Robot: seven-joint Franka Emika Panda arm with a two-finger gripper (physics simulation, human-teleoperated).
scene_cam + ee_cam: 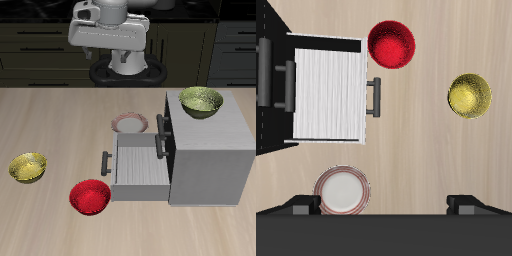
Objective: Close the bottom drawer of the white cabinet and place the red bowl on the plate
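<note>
I see a light wooden table (50,120). Directly on it: white cabinet (210,150) with its bottom drawer (135,168) pulled out, the plate (130,123) behind that drawer and just beside the cabinet, the red bowl (89,196) near the front edge by the drawer's handle, and a yellow-green bowl (28,167) well apart from the cabinet.

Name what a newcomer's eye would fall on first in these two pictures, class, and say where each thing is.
The red bowl stands out most, glossy on the bare table near the front edge, just off the corner of the open bottom drawer. That drawer juts far out of the white cabinet, which carries an olive-green bowl on top. A yellow-green bowl sits apart from the rest, and the plate lies behind the drawer.
</note>
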